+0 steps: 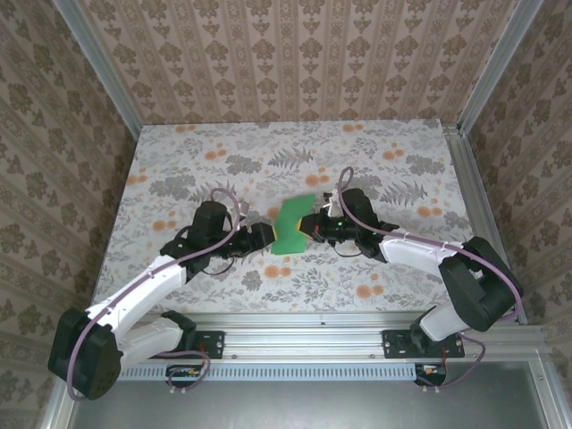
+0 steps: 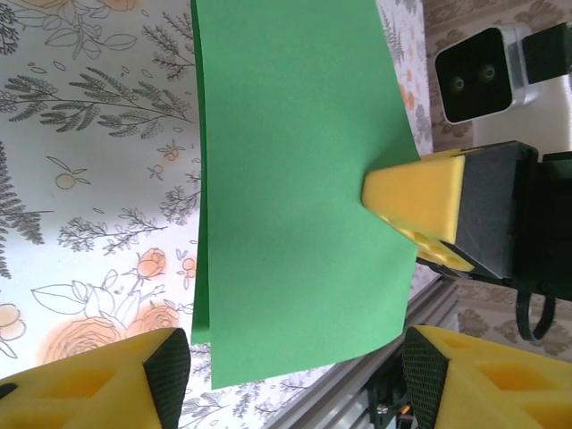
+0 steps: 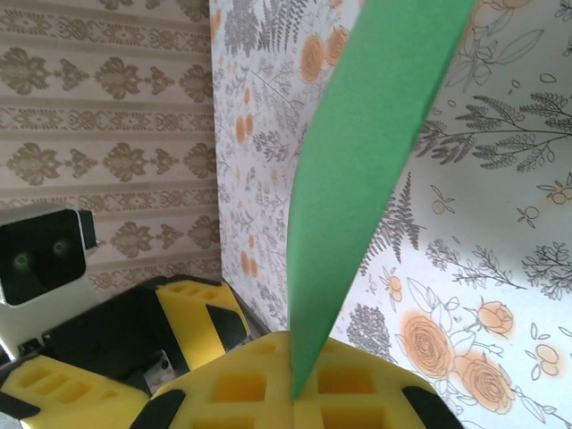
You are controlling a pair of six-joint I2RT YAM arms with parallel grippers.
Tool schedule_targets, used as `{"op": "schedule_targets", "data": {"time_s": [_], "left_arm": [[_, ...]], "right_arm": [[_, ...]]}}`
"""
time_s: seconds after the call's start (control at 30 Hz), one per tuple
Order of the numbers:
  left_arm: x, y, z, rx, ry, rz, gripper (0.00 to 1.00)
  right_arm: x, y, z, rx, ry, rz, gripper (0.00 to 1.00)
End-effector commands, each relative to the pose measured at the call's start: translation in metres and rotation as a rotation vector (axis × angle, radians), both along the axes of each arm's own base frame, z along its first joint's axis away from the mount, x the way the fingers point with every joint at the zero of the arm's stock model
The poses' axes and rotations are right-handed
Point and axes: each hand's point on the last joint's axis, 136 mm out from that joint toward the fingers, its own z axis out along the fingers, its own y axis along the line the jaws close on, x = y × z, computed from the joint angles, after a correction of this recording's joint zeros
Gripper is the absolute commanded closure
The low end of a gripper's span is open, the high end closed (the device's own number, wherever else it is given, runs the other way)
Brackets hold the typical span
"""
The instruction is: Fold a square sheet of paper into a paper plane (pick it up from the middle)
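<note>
The bright green sheet of paper (image 1: pixel 290 228) hangs in the air over the table's middle, between both grippers. In the left wrist view the sheet (image 2: pixel 295 179) appears folded double, a second layer showing along its left edge. My right gripper (image 1: pixel 312 229) is shut on its right edge; the yellow fingers (image 2: pixel 420 201) pinch it there. In the right wrist view the paper (image 3: pixel 357 179) rises edge-on out of the closed right gripper (image 3: pixel 293 362). My left gripper (image 2: pixel 295 384) stands open, its pads (image 2: pixel 170 375) wide apart on either side of the sheet's lower edge, not touching it.
The floral tabletop (image 1: pixel 375 165) lies below, bounded by aluminium rails (image 1: pixel 357 322) at the near edge and patterned walls on the other sides. The left gripper's fingers (image 3: pixel 192 317) sit close beside the right gripper.
</note>
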Motion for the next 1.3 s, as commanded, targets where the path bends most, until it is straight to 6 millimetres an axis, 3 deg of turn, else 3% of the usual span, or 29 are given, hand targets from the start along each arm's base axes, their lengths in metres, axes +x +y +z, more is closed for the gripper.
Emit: {"op": "schedule_targets", "data": {"time_s": [0.0,0.27,0.57,0.93,1.27], "left_arm": [[-0.002,-0.002,0.011,-0.076,0.02,0.022,0.33],[-0.007,-0.009,0.013,-0.126,0.034,0.024,0.33],[-0.001,-0.013,0.022,-0.147,0.012,0.023,0.36],[0.006,-0.016,0.036,-0.169,-0.023,0.017,0.49],[0.013,-0.012,0.036,-0.156,-0.021,0.018,0.57]], "right_arm": [[0.011,0.003,0.035,0.086,-0.062,-0.019,0.97],[0.018,0.003,0.048,0.145,-0.072,-0.043,0.97],[0.017,0.003,0.048,0.159,-0.069,-0.046,0.97],[0.013,0.002,0.045,0.165,-0.064,-0.039,0.97],[0.01,0.0,0.039,0.15,-0.061,-0.034,0.97]]}}
